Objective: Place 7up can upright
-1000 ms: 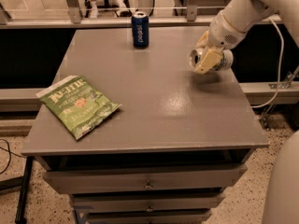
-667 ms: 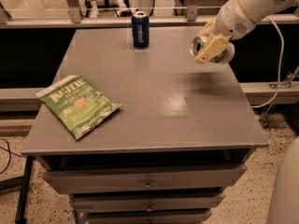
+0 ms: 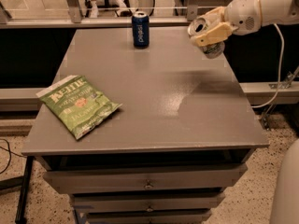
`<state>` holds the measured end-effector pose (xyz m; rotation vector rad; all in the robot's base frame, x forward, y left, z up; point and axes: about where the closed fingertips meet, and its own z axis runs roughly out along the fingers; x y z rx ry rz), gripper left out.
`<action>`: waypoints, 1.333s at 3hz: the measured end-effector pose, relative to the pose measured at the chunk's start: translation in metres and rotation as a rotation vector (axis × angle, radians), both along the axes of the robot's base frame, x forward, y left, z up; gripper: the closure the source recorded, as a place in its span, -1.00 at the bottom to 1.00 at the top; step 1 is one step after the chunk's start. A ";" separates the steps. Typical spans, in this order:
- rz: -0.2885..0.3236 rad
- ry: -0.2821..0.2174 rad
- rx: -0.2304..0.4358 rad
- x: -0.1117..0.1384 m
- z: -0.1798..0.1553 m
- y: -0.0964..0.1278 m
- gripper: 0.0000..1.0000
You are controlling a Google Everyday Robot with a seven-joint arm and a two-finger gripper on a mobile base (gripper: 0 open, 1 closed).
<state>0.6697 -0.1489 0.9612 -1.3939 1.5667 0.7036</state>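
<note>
The 7up can (image 3: pixel 209 42) is a silver can, tilted with its top facing up and to the left. It hangs in the air above the table's far right edge. My gripper (image 3: pixel 211 33) is shut on it, its cream fingers (image 3: pixel 212 33) wrapped across the can's middle. The white arm reaches in from the upper right. The can's green markings are mostly hidden by the fingers.
A dark blue Pepsi can (image 3: pixel 140 29) stands upright at the far middle of the grey table (image 3: pixel 154 101). A green chip bag (image 3: pixel 78 104) lies flat at the near left. Drawers sit below the tabletop. A rail and a cable run behind and to the right.
My gripper has lifted the can up and away from the tabletop. The can has turned more upright. The Pepsi can and chip bag have not moved.
</note>
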 end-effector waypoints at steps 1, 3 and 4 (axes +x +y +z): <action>0.005 0.050 0.226 0.005 0.000 0.000 1.00; -0.006 0.215 0.536 0.013 -0.032 -0.005 1.00; -0.018 0.261 0.617 0.015 -0.042 -0.010 1.00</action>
